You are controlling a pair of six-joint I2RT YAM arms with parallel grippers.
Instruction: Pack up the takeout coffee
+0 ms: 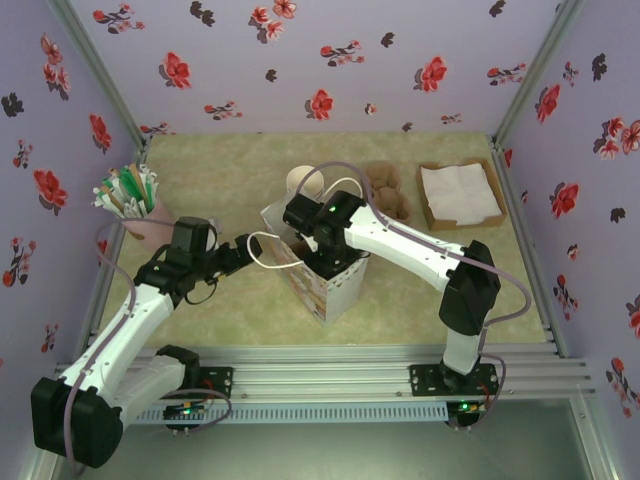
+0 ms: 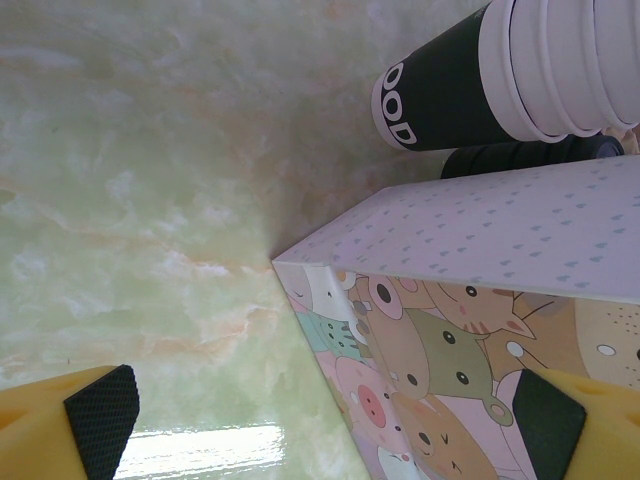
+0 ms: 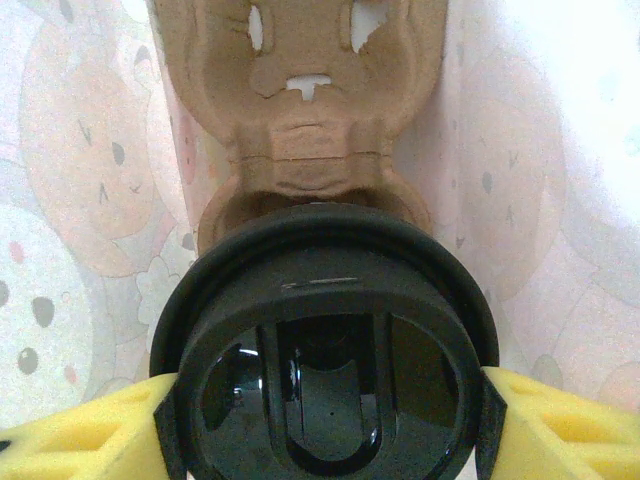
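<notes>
Counter (image 1: 220, 190): pale green marbled top, carries everything.
Bag (image 1: 335, 285): upright paper bag printed with cartoon animals, mid-counter.
Carrier (image 3: 310, 130): brown moulded-pulp cup tray, inside the bag.
Left hand (image 2: 322, 425): spread wide at the bag's corner.
Right hand (image 3: 325, 430): pinching the coffee's lid.
Coffee (image 3: 325, 340): dark paper cup with a round black plastic lid, inside the bag, at the carrier's near well.

The bag (image 2: 430, 380) shows pastel cartoon animals, blue drops on one side. The coffee (image 3: 325, 250) is glossy black on top; the carrier (image 3: 300, 110) is brown. The table (image 2: 130, 200) is marbled green-cream.
</notes>
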